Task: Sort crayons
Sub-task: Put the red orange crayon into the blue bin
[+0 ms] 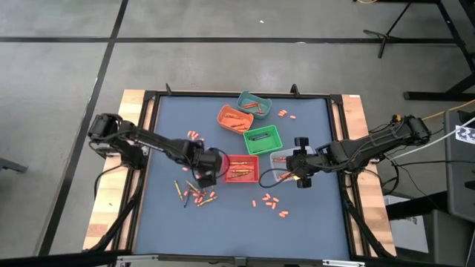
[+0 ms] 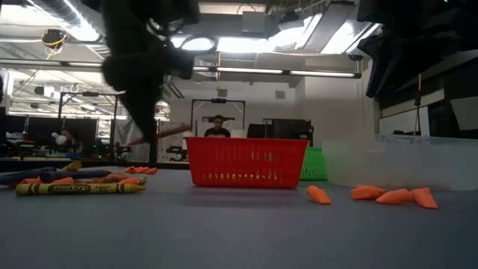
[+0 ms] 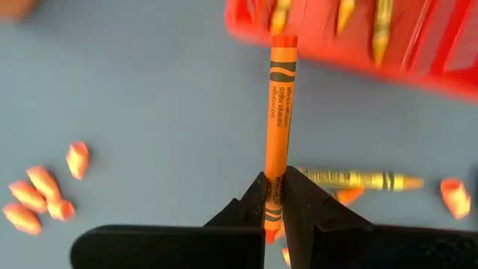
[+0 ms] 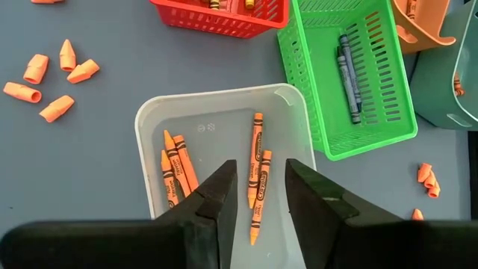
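Inside: orange crayons (image 4: 256, 170) in clear tray (image 4: 149, 112), blue in green bin (image 4: 373, 82).

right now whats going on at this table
The left claw is shut on an orange crayon, held just short of the red bin. The right claw hangs open over a clear tray that holds several orange crayons. More crayons lie loose on the table.
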`<state>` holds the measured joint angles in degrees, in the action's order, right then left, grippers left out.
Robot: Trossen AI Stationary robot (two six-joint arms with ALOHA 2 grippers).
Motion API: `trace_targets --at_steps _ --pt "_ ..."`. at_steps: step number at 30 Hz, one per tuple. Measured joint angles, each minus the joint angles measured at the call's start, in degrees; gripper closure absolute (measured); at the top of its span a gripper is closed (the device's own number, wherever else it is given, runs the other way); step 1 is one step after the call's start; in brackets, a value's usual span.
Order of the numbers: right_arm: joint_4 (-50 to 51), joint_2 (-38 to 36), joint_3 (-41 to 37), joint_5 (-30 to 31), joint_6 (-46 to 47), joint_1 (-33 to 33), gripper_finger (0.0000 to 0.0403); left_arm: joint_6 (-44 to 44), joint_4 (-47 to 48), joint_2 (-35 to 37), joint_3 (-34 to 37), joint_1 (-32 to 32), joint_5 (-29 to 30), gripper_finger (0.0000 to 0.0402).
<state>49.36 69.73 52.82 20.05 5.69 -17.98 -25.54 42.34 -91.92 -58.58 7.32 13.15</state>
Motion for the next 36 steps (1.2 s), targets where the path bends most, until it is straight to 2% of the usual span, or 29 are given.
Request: trace_targets --at_steps 8,22,29,36 --pt "0.0 0.0 0.0 0.0 0.02 -0.01 0.029 12.34 -9.49 0.02 -1.62 -6.76 -0.14 0.0393" --pt "-0.02 0.0 0.0 0.0 0.02 -0.01 0.029 33.17 -35.06 0.02 -1.62 -18.97 -0.83 0.0393" --pt "-0.02 0.0 0.0 0.0 0.04 -0.02 0.029 36.68 -46.93 -0.65 -1.64 -25.56 -8.27 0.0393" --pt "-0.5 0.0 -0.02 -0.02 0.04 -0.02 0.029 36.7 -61.5 -5.45 -1.69 -31.3 -11.36 0.0393"
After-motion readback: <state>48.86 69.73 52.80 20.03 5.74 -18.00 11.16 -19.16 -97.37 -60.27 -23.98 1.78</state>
